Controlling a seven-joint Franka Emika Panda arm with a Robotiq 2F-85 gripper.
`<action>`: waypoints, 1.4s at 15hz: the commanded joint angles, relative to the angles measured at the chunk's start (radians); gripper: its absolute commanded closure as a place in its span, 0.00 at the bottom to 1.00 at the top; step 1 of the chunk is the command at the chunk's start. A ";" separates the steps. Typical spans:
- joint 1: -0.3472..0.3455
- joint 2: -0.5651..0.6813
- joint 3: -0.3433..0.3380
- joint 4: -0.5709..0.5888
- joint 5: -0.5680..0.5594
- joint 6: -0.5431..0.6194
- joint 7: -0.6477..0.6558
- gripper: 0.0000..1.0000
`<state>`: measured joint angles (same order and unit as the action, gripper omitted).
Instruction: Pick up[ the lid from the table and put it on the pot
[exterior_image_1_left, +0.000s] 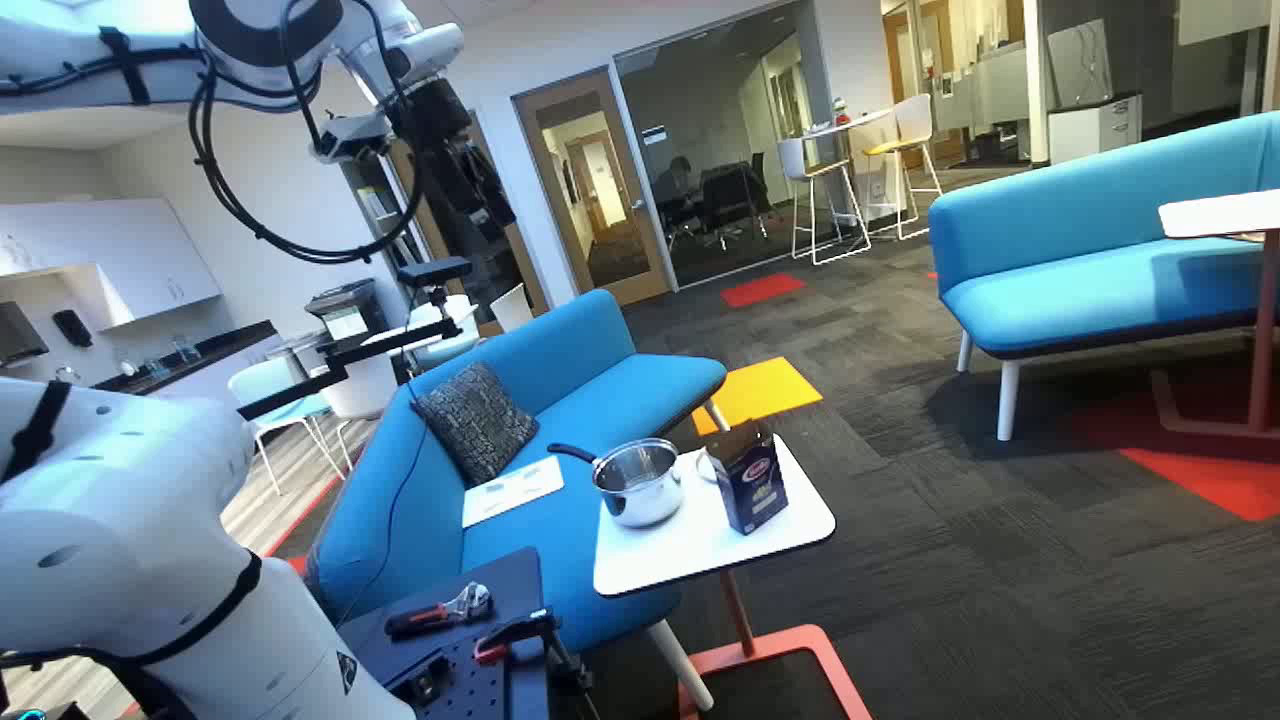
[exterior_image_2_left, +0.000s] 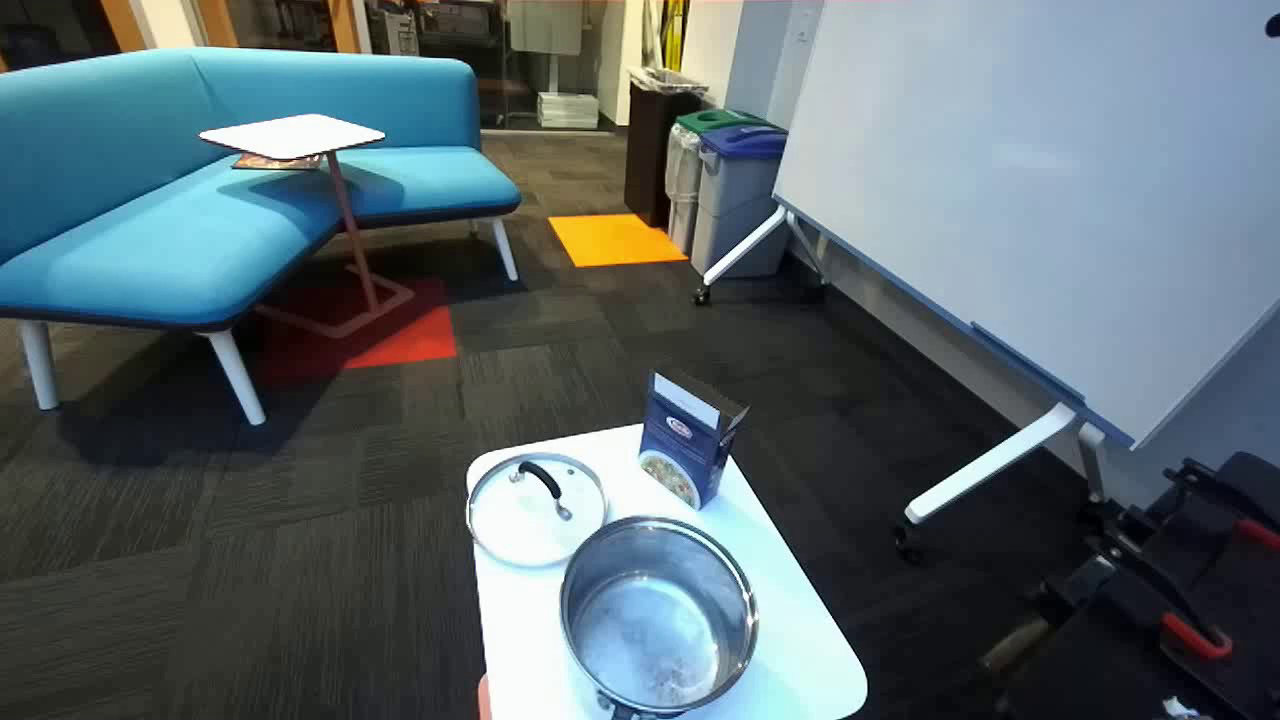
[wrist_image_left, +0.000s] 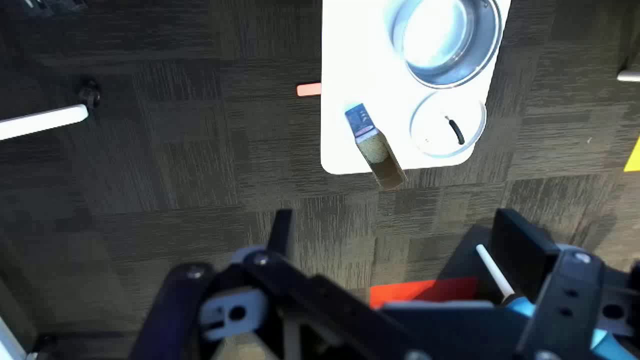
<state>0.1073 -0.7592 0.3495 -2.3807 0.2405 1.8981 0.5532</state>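
Round lid, seemingly clear glass with a metallic rim (exterior_image_2_left: 525, 520), set beyond the tips of wide-parted jaws

The lid is seen flat on the white, round-cornered tabletop (wrist_image_left: 345, 60), its slim, arched black handle (wrist_image_left: 456, 131) uppermost. In the wrist view the jaws are spread wide, with nothing held and only dark grey carpet (wrist_image_left: 350, 250) between their tips; in an exterior view they are shown high above the tabletop.

The coming move is judged to turn on the handle's offset and slant. From the middle of the gap, the handle is found toward the top of the wrist view, slightly to the right and well below. Its long axis is slanted there from upper left to lower right, more up-and-down than sideways, while the jaws are to be closed from side to side; a modest turn of the jaws would probably be needed for a square pinch across its width.

Left of the lid there, an upright, dark blue cardboard box (exterior_image_2_left: 685, 440) is placed near enough that a knock on the way down should be guarded against. Farther from the jaws, just beside the lid, a shiny, round silver metal pot (exterior_image_1_left: 645, 495) is seen uncovered; whether the two rims touch cannot be told. With the lid unlifted, the task is judged to be at its start
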 joint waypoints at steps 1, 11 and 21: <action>0.001 0.001 -0.001 0.002 -0.001 -0.002 0.000 0.00; -0.015 0.035 0.031 0.023 -0.016 0.035 0.026 0.00; -0.097 0.374 0.266 0.123 -0.315 0.289 0.313 0.00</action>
<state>0.0394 -0.5320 0.5628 -2.3328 0.0364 2.1520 0.7634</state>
